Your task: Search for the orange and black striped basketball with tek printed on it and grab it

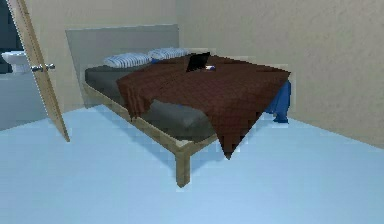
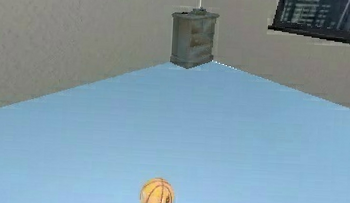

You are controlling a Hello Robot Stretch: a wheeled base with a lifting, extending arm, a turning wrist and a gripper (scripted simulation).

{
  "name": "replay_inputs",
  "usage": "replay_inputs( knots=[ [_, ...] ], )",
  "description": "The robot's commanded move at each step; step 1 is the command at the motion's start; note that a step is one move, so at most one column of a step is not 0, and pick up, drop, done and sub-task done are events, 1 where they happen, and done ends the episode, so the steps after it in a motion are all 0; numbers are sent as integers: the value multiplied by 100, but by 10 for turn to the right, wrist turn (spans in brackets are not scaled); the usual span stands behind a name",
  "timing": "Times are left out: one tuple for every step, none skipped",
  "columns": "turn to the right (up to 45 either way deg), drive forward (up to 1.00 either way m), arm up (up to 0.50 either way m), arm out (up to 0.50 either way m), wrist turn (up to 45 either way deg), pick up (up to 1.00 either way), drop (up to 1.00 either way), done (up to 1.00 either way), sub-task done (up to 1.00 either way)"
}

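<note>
How the gripper's jaws stand, I cannot tell. Out to the task's thing: the round orange basketball with dark stripes (image 2: 157,195) sits on the pale blue floor (image 2: 182,120) at the bottom of the arm side view, just left of the middle, with bare floor all round it. Any print on it is too small to make out.

Farther out in that view, and well apart from the ball, a squat grey cabinet with drawer fronts (image 2: 194,38) stands tucked into the corner where two beige walls (image 2: 67,29) meet. On the right-hand wall, up at the view's top right, hangs a dark, black-framed flat panel (image 2: 323,17).

Over to the forward view, and here is a wooden-framed bed with a grey mattress (image 1: 185,120), angled across the same pale blue floor. A dark red-brown blanket (image 1: 210,95) is spread over most of it, with a corner hanging down past the near side. At the head stands a plain grey headboard (image 1: 115,42), and against it lie two blue-and-white striped pillows (image 1: 135,60), side by side. Just beside them on the blanket rests a small open black laptop (image 1: 198,62). A blue cloth (image 1: 282,103) hangs down at the bed's far side.

At the view's left, a light wooden door (image 1: 38,70) stands ajar, with something white (image 1: 12,62) visible past it.
</note>
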Motion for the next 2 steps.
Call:
replay_inputs(
  knots=[
    [0, 0, 10, 0, 0, 0, 0, 0, 0],
    [0, 0, 0, 0, 0, 0, 0, 100, 0]
  ],
)
